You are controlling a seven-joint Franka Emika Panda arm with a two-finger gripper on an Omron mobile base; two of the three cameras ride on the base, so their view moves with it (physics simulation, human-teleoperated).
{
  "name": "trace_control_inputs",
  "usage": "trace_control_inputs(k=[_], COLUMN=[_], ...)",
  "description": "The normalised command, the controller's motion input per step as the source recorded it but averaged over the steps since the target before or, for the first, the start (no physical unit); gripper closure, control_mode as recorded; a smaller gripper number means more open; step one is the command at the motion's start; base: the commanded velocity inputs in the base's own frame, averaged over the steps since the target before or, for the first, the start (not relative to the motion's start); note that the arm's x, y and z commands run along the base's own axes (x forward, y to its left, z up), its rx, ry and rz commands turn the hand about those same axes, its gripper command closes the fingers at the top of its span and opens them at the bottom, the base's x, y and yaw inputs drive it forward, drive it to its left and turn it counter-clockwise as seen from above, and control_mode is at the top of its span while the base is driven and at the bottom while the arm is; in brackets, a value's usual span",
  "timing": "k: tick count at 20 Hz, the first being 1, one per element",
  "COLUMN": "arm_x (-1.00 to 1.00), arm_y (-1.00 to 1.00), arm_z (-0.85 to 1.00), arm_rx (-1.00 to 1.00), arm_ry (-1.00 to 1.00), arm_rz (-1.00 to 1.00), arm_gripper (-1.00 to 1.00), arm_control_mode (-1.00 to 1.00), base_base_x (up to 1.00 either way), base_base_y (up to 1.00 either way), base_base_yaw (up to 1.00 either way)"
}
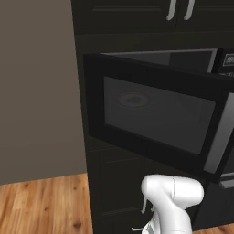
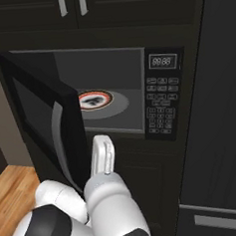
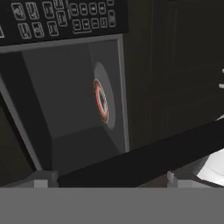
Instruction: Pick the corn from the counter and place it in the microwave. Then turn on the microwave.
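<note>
The microwave [image 2: 103, 91] is standing with its door [image 1: 155, 114] swung wide open to the left of the cavity, the curved silver handle [image 2: 59, 139] running down the door's free edge. Inside the cavity, the red-ringed turntable plate [image 2: 95, 100] is sitting on the grey floor, with a small dark shape resting at its centre; whether that shape is the corn cannot be told from these views. Just right of the cavity, the keypad [image 2: 162, 104] is facing forward, and the display [image 2: 163, 61] is glowing above it. Above the microwave, two dark cupboard doors are hanging with silver handles [image 2: 72, 3].

The gripper [image 3: 111, 177] is hovering in front of the microwave, below the cavity opening, with its jaws spread wide and nothing between them. In the hand view the scene is rolled sideways: the turntable plate [image 3: 101, 100] is appearing edge-on inside the cavity, the keypad [image 3: 61, 17] is lying across the top, and the dark edge of the door is crossing just beyond the fingertips [image 3: 41, 179]. Wooden floor [image 1: 41, 201] is showing left of the microwave's cabinet.
</note>
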Motion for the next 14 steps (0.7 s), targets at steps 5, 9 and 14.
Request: trace_control_inputs(k=[5, 9, 14], arm_x=[0.11, 0.05, 0.15], arm_y=[0.00, 0.05, 0.10], arm_z=[-0.05, -0.09, -0.09], arm_rx=[0.00, 0.00, 0.01], arm_ry=[0.00, 0.00, 0.00], arm_rz=[0.05, 0.07, 0.06], arm_gripper=[-1.00, -1.00, -1.00], arm_control_mode=[-1.00, -1.00, -1.00], base_base_x=[0.00, 0.00, 0.00], base_base_y=[0.00, 0.00, 0.00], base_base_yaw=[0.00, 0.00, 0.00])
